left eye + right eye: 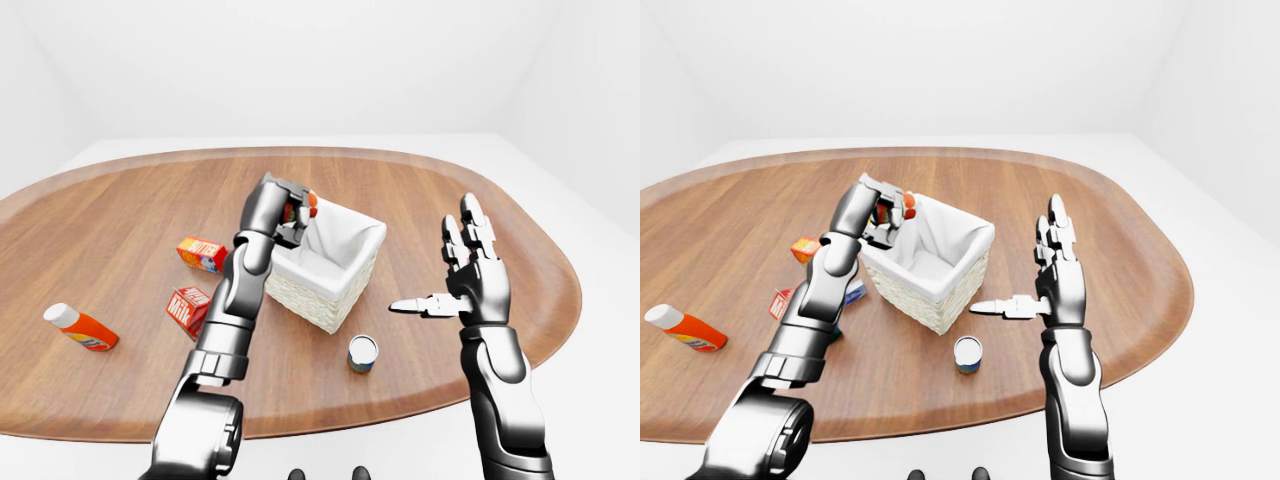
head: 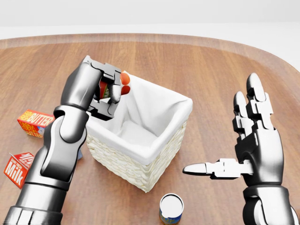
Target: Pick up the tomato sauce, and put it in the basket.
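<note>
1. Desk: brown wood grain.
2. Basket: cream woven wall, white cloth lining.
3. Tomato sauce: red with a green patch, as far as visible.
4. Left robot hand: glossy grey and black.
5. Right robot hand: same grey and black, white highlights.
6. Butter box: orange, white lettering.
7. Milk carton: red and white.
8. Can: white top, blue and yellow side.
9. Bottle: orange body, white cap.
</note>
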### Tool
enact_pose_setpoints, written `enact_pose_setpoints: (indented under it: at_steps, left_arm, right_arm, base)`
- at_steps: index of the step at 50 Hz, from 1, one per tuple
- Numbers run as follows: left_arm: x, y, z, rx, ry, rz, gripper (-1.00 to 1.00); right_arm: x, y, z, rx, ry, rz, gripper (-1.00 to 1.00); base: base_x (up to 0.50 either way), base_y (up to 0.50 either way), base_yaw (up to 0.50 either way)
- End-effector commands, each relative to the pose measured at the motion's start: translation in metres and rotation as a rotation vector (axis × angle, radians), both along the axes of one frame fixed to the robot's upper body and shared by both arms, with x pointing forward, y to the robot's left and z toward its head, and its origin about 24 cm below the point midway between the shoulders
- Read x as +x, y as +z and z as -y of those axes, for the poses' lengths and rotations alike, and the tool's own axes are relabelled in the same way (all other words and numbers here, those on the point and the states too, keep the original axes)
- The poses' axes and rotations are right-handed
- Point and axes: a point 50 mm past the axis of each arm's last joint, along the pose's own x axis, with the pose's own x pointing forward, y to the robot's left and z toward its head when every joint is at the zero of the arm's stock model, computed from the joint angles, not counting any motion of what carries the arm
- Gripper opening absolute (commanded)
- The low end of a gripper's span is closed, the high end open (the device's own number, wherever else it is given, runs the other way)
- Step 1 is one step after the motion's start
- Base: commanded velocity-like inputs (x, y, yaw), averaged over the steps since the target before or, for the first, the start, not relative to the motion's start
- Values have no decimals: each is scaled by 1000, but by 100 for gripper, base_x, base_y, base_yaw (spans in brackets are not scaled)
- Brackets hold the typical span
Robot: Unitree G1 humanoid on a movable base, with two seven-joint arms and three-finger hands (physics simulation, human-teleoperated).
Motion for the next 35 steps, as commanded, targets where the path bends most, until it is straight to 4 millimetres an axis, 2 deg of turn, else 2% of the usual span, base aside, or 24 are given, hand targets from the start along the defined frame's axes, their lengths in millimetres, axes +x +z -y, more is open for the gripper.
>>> enact_pose_setpoints:
  at_steps: [1, 14, 24, 35]
  left_arm:
    - [21, 4, 2, 44, 20, -9, -100]
    - [35, 7, 6, 114, 45, -46, -100]
    - [45, -4, 8, 176, 81, -123, -100]
    - [50, -5, 11, 224, 93, -147, -100]
  right_arm:
    - [0, -1, 0, 0, -2, -4, 100]
    - [-1, 0, 0, 0, -1, -2, 100]
    - [1, -1, 1, 3, -4, -5, 100]
    - [1, 0, 2, 4, -6, -2, 100]
  base:
    - [0, 0, 0]
    - [0, 0, 0]
    - [0, 0, 0]
    - [0, 0, 0]
